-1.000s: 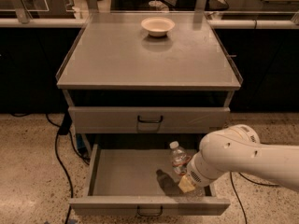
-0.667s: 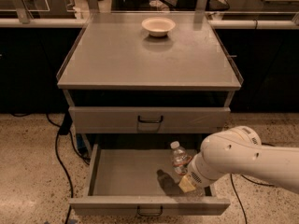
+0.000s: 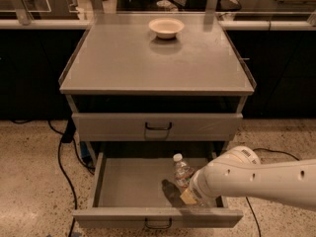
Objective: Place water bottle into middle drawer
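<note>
The middle drawer (image 3: 123,181) is pulled open at the bottom of the grey cabinet, its dark handle on the front panel. The water bottle (image 3: 180,171) stands upright inside it, right of centre, white cap up. My gripper (image 3: 190,191) reaches into the drawer from the right at the bottle's lower part, on the end of the white arm. The arm hides the bottle's base.
A white bowl (image 3: 166,27) sits at the back of the cabinet top (image 3: 148,63). The drawer above (image 3: 158,126) is closed. Black cables (image 3: 61,157) trail on the speckled floor to the left. Dark counters flank the cabinet.
The arm and the bottle have moved slightly down and to the left in the open drawer.
</note>
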Tool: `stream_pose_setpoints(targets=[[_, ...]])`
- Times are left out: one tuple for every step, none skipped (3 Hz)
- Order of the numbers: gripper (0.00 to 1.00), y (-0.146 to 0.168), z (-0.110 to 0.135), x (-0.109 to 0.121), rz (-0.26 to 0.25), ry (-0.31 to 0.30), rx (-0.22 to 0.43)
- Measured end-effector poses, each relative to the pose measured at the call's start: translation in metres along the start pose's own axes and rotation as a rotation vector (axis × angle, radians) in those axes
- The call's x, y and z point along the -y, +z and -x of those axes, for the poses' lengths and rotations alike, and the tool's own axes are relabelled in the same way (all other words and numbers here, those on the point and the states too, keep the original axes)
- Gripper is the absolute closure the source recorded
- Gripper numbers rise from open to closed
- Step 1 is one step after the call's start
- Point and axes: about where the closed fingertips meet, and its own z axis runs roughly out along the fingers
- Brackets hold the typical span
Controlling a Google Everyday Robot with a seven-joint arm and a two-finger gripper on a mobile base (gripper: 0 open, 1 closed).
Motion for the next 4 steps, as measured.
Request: stream_pose_setpoints(targets=[[1.0, 0.059, 0.029, 0.0, 0.026, 0.012, 0.057], [1.0, 0.074, 0.03, 0.004, 0.03, 0.019, 0.06], [1.0, 0.088, 0.043, 0.016, 0.012, 0.019, 0.087], [1.0, 0.099, 0.06, 0.035, -0.021, 0.033, 0.137]])
